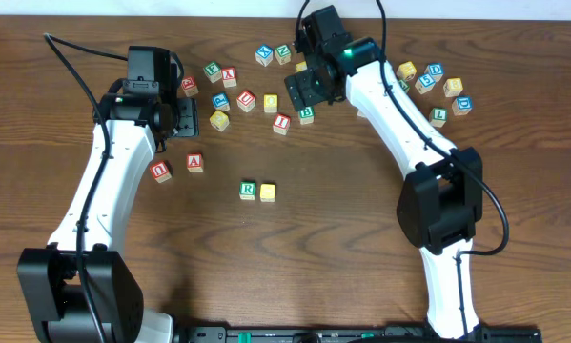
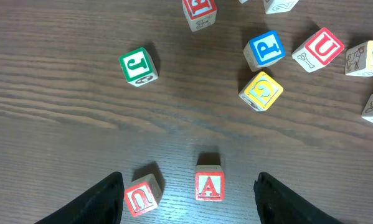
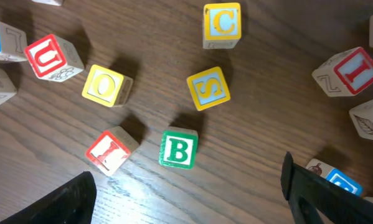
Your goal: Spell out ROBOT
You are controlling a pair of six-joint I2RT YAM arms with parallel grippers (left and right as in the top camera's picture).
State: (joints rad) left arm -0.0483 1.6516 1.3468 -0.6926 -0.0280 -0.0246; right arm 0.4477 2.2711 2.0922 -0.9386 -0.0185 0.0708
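The right gripper [image 3: 186,186], jaws spread wide by the green B [image 3: 178,149], should centre and drop squarely astride it, clear of the red I [image 3: 111,151] just left (left gripper [image 2: 189,186] also spread, empty).

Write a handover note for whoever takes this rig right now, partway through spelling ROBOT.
Left gripper: open, empty, well above the red A and red U.
Right gripper: open, empty, over the green B.
Done: green R and a yellow block sit side by side mid-table.
Left: place B, a second O (a yellow O lies near B), then T, which I cannot pick out in these views.
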